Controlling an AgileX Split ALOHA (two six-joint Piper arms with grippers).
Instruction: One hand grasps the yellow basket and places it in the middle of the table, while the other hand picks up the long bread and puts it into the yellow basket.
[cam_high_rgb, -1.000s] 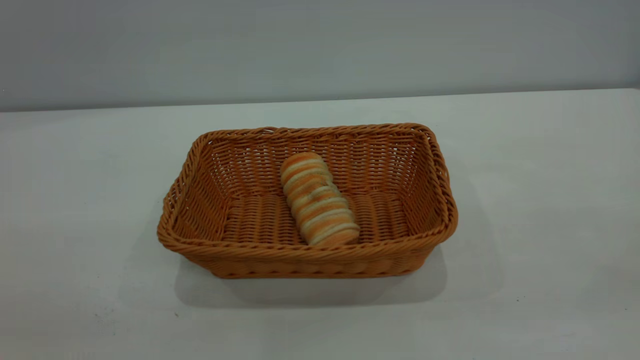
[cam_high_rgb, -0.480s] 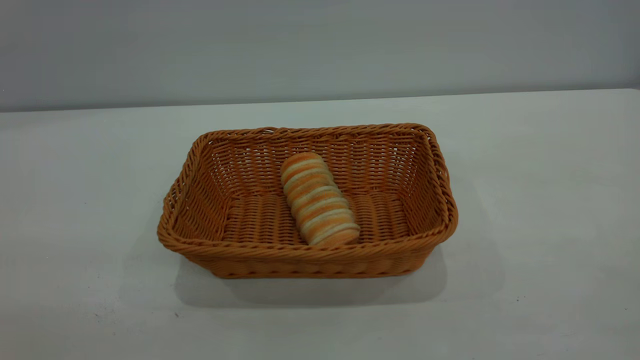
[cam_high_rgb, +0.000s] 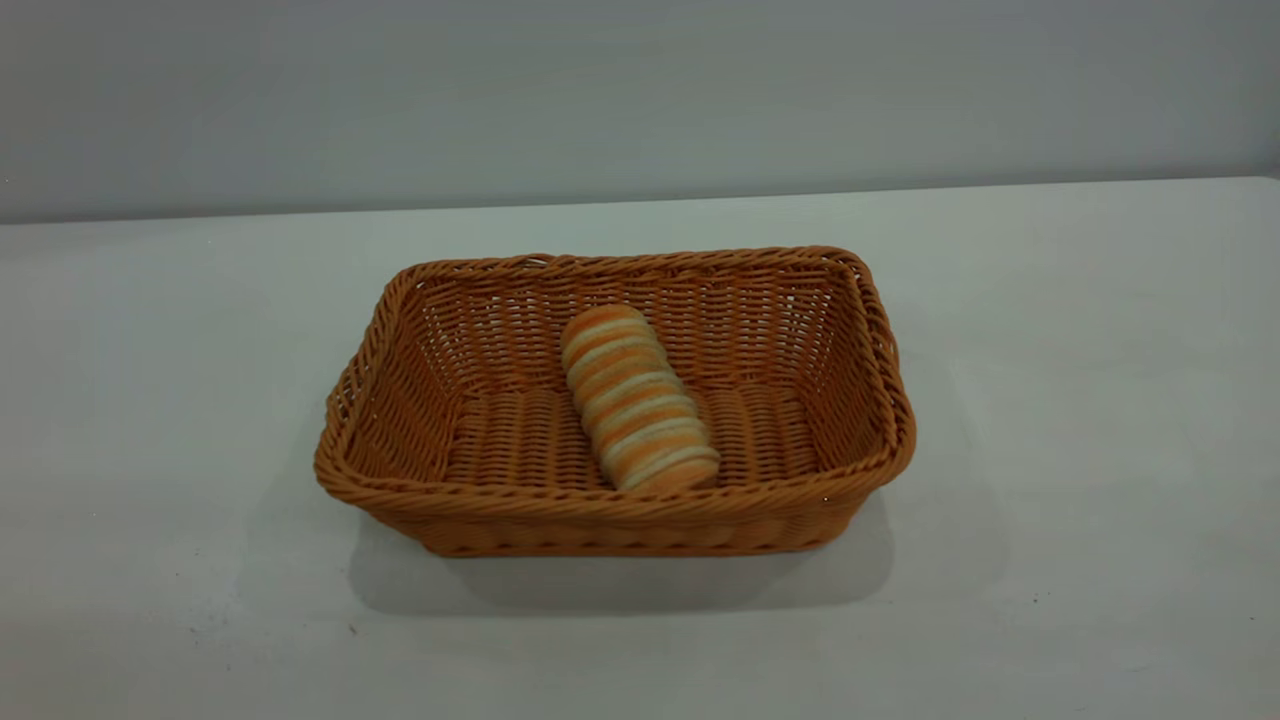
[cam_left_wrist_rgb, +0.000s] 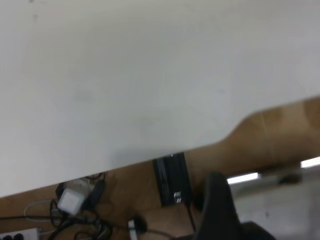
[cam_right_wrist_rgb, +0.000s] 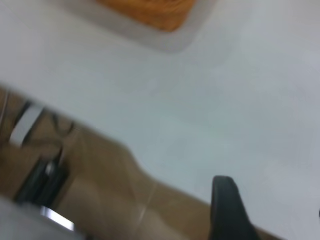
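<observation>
The yellow basket (cam_high_rgb: 610, 500) stands on the white table (cam_high_rgb: 1050, 400), near its middle. The long bread (cam_high_rgb: 635, 400) lies inside it on the woven floor, slanted, with one end toward the back wall and the other by the front rim. Neither gripper shows in the exterior view. My left gripper (cam_left_wrist_rgb: 270, 200) hangs over the table's edge, far from the basket; one black finger (cam_left_wrist_rgb: 216, 200) shows with open space on both sides. My right gripper (cam_right_wrist_rgb: 272, 200) is open and empty near another table edge. A corner of the basket (cam_right_wrist_rgb: 150, 10) lies well beyond it.
Below the table edge the left wrist view shows a brown floor with a black box (cam_left_wrist_rgb: 171, 180) and a tangle of cables and plugs (cam_left_wrist_rgb: 75, 200). The right wrist view shows brown floor (cam_right_wrist_rgb: 100, 180) past the table edge.
</observation>
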